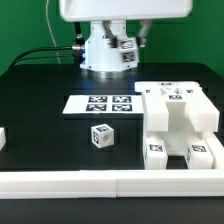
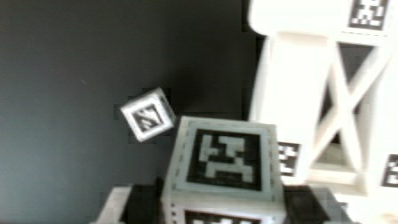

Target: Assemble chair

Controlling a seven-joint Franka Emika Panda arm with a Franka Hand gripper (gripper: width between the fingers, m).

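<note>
In the wrist view my gripper (image 2: pixel 222 203) is shut on a chunky white chair part (image 2: pixel 224 158) that has black-and-white tags on its faces. Dark fingers (image 2: pixel 150 200) press against both of its sides. Beyond it stands the partly built chair (image 2: pixel 320 95), a white block with crossed ribs and tags. In the exterior view the chair (image 1: pixel 180 118) sits on the exterior view's right of the table. A small tagged cube part (image 1: pixel 101 135) lies loose near the middle and shows in the wrist view too, as a tilted cube part (image 2: pixel 146 113). The gripper is at the top centre of the exterior view.
The marker board (image 1: pixel 108 103) lies flat in front of the robot base (image 1: pixel 105 48). A long white border rail (image 1: pixel 90 182) runs along the table's front edge. Another white piece (image 1: pixel 2 138) pokes in at the exterior view's left edge.
</note>
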